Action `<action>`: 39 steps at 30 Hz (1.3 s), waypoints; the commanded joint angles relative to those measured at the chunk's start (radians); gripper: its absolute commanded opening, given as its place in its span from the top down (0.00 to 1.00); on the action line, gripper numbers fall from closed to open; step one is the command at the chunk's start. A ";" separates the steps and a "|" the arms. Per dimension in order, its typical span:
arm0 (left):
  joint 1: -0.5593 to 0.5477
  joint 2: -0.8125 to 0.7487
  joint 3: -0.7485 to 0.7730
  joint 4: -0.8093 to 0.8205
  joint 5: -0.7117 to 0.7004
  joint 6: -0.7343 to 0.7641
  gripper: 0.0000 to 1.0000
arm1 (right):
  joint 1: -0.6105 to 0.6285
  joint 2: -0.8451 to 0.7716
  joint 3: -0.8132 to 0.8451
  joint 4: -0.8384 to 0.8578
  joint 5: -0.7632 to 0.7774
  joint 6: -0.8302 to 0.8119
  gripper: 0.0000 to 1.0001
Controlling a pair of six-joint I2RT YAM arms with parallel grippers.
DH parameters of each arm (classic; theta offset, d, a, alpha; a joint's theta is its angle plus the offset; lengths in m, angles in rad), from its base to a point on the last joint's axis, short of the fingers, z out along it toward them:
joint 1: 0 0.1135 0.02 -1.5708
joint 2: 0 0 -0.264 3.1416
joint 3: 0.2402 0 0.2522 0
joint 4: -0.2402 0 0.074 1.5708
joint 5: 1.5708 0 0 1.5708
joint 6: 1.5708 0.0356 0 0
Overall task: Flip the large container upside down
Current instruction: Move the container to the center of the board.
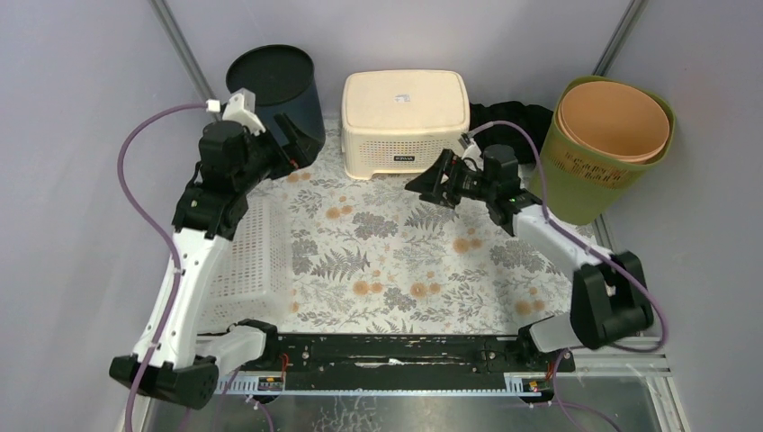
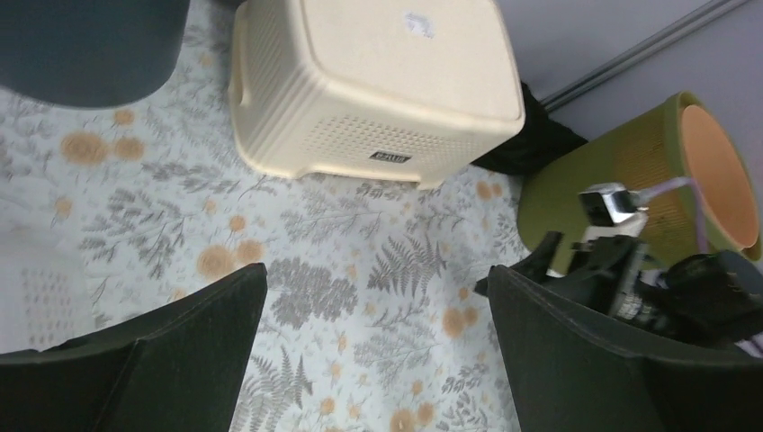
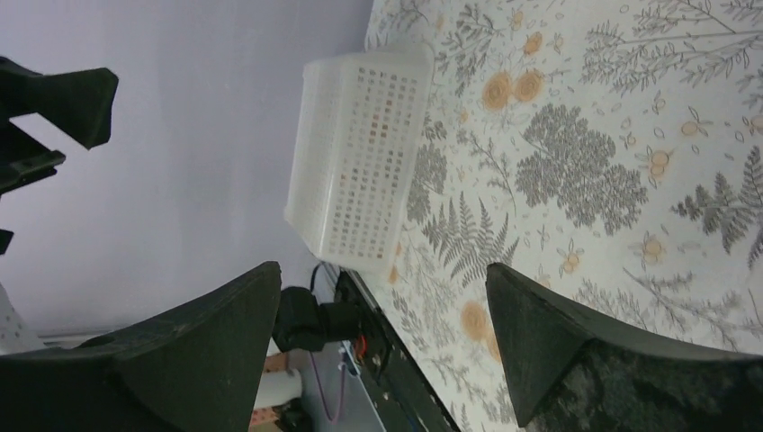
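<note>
1. At the back of the bench [image 1: 630, 367], the large cream container [image 1: 404, 112] sits with its flat base up and its rim on the floral cloth [image 1: 396, 261]; it is judged already inverted.
2. Right gripper [image 1: 434, 183]: jaws wide, empty, just beside the container's front right corner.
3. Left gripper [image 1: 301, 144]: jaws wide, empty, near the dark bin [image 1: 270, 76].
4. Step in hand: release. The next move calls for drawing both arms clear without nudging the container.

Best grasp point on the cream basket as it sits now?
Cream basket sits base up, rim on the mat, so no lip is free from above. Probably pinch the near long wall at its arched cut-out, coming low from the arms' side, one finger under the arch.
</note>
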 commanded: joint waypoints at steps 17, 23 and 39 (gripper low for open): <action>0.007 -0.352 -0.276 -0.503 -0.270 -0.151 0.00 | 0.578 0.058 -0.069 0.048 0.185 -0.002 0.25; 0.008 -0.418 -0.319 -0.698 -0.403 -0.342 0.00 | 0.582 0.209 -0.021 0.148 0.127 0.050 0.27; 0.007 -0.248 -0.461 -0.876 -0.496 -0.671 0.00 | 0.574 0.334 0.050 0.241 0.010 0.065 0.27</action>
